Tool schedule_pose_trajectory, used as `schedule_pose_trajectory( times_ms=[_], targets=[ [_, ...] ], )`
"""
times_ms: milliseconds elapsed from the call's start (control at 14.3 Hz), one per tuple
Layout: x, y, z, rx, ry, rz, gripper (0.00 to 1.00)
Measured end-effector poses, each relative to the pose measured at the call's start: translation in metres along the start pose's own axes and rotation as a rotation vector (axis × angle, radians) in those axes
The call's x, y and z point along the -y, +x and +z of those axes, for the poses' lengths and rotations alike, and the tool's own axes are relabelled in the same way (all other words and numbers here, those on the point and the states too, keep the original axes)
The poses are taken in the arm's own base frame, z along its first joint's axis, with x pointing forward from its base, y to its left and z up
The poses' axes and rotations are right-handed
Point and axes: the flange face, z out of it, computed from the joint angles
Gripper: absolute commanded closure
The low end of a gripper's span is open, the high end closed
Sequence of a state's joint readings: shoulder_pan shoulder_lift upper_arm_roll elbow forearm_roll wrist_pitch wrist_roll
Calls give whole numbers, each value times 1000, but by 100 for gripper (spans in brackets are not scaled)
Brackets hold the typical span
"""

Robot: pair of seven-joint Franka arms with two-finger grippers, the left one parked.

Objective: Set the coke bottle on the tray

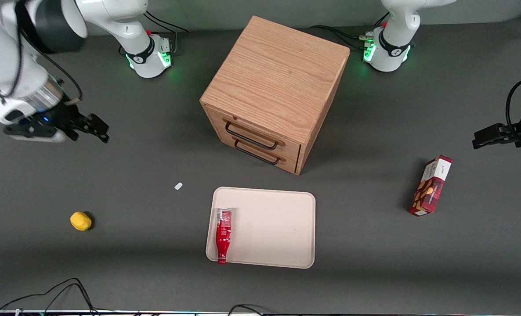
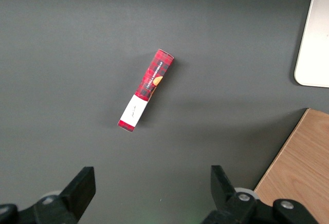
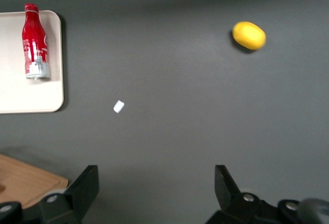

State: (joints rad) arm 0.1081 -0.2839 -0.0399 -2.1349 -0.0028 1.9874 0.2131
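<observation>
The coke bottle (image 1: 223, 235) lies flat on the beige tray (image 1: 273, 228), along the tray edge toward the working arm's end, cap toward the front camera. It also shows in the right wrist view (image 3: 35, 42) on the tray (image 3: 20, 90). My right gripper (image 1: 95, 128) hangs above the bare table, well away from the tray toward the working arm's end and farther from the front camera. It is open and empty; its fingers (image 3: 85, 185) stand wide apart over the dark table top.
A wooden drawer cabinet (image 1: 276, 90) stands just past the tray, farther from the front camera. A yellow lemon (image 1: 80, 220) and a small white scrap (image 1: 178, 186) lie on the table. A red snack box (image 1: 430, 185) lies toward the parked arm's end.
</observation>
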Motion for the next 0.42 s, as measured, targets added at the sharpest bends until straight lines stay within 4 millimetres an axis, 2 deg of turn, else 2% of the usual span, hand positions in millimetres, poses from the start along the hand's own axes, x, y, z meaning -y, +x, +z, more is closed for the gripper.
schedule_pose_trajectory(
  times_ms=[210, 420],
  targets=[
    [-12, -12, -27, 16, 4, 13, 0],
    [-11, -10, -38, 27, 2, 12, 0]
  ],
)
